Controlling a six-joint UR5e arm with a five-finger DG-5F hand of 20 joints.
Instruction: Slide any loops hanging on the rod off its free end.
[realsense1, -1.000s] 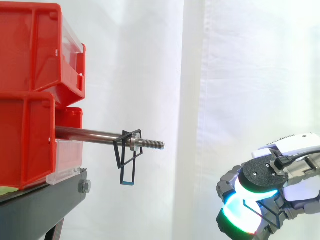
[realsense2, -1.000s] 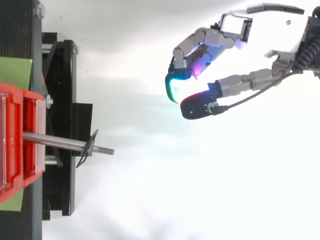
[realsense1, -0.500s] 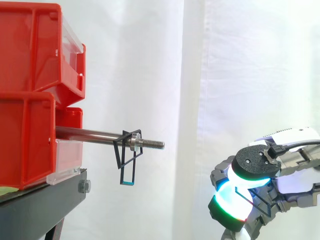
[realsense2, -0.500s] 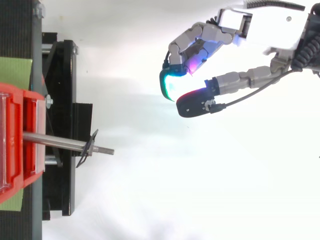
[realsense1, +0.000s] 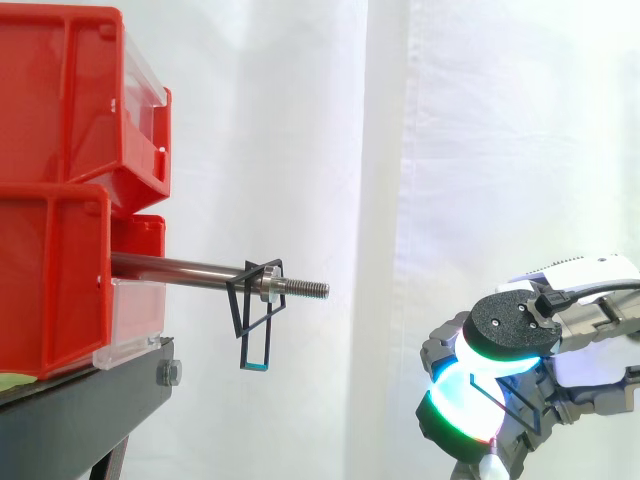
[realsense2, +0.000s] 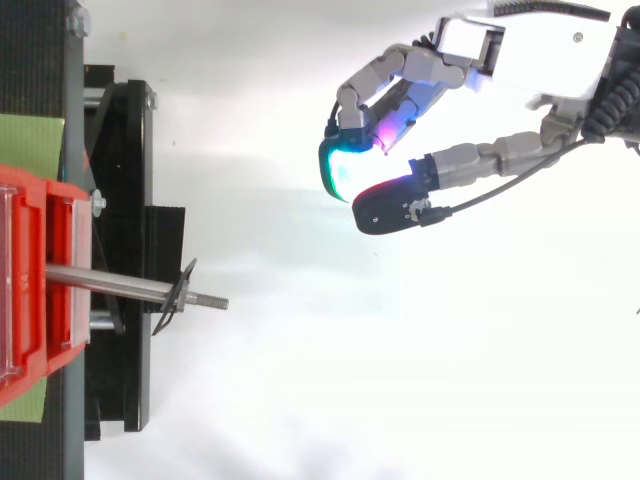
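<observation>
Thin black loops (realsense1: 256, 318) hang on the steel rod (realsense1: 185, 267), bunched at a small collar just short of its threaded free end (realsense1: 308, 289). One dangles straight down, at 6 o'clock from the rod. In the top view the loops (realsense2: 176, 298) sit at the same spot, and the rod (realsense2: 110, 283) points toward 3 o'clock.

The rod comes out of the lower of two stacked red bins (realsense1: 55, 200), which sit on a black stand (realsense1: 85, 415) before a white curtain (realsense1: 480, 140).

The hand (realsense1: 512, 338) is well apart from the rod, at about 4 o'clock from the free end in the side view, and between 1 and 2 o'clock in the top view (realsense2: 400, 88). Its fingers (realsense2: 343, 168) are curled in toward the thumb, the glowing pads pressed together. They pinch a single loop (realsense1: 508, 398), whose thin black outline shows across the pads.
</observation>
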